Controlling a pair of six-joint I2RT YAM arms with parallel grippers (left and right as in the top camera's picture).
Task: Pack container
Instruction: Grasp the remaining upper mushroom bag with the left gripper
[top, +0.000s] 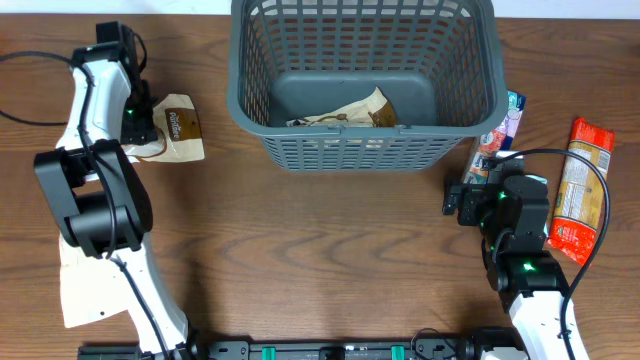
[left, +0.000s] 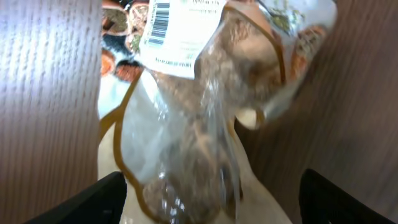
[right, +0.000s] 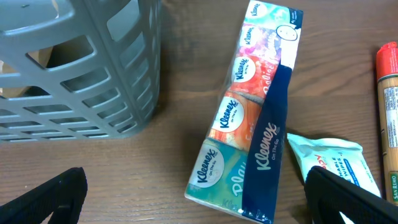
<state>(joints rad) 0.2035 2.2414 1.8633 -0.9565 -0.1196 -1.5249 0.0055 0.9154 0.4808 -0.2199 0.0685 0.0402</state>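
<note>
My left end effector (left: 217, 196) hangs wide over the snack packet (left: 199, 124), and the right end effector (right: 196, 199) is wide above the tissue pack (right: 249, 118). I'd descend centred and pinch the packet's bunched middle.

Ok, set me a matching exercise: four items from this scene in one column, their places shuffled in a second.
Things:
1. Kleenex pack
2. red-orange packet
3. barcoded snack bag
4. crumpled cream-brown packet

Places:
A. inside the container
B. under the left gripper
C. far right side of the table
D. on the table, just right of the container

Pairs: 1-D, 2-C, 3-B, 4-A.
</note>
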